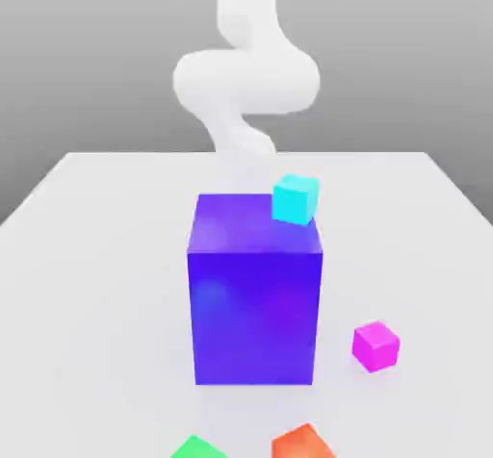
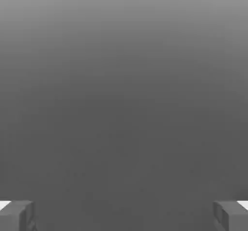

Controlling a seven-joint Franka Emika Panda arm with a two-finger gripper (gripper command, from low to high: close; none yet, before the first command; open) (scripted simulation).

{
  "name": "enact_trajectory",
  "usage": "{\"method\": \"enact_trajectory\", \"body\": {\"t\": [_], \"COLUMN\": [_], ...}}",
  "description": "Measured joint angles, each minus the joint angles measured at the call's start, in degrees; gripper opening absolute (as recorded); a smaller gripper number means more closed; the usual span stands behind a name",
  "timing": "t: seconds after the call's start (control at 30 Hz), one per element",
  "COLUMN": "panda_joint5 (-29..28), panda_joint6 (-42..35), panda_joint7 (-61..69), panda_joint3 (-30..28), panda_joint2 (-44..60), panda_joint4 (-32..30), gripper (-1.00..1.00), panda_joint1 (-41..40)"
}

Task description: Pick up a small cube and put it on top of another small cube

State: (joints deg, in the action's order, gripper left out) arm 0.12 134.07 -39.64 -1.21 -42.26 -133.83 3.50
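Observation:
The small magenta-pink cube (image 1: pixel 376 344) lies on the white table (image 1: pixel 96 254), to the exterior view's right of a big blue-purple block (image 1: pixel 255 292) and nearer the front. A small cyan cube (image 1: pixel 295 199) shows at the block's far top right corner; whether it rests on the block or stands behind it I cannot tell. My white arm (image 1: pixel 246 81) rises behind the block at the table's far side. In the hand view my gripper (image 2: pixel 124 216) is open, its fingertips (image 2: pixel 17 215) wide apart with only grey background between them.
A green cube (image 1: pixel 195 447) and an orange-red cube (image 1: pixel 303 444) sit at the front edge of the exterior view, partly cut off. The tall block stands mid-table between the arm and the magenta cube.

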Motion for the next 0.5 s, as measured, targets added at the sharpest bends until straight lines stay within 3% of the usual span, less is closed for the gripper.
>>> {"method": "enact_trajectory", "body": {"t": [0.5], "panda_joint5": [2.2], "panda_joint6": [13.8], "panda_joint7": [38.4], "panda_joint3": [-5.6], "panda_joint2": [21.6], "panda_joint4": [-12.3], "gripper": [0.00], "panda_joint1": [19.2]}}
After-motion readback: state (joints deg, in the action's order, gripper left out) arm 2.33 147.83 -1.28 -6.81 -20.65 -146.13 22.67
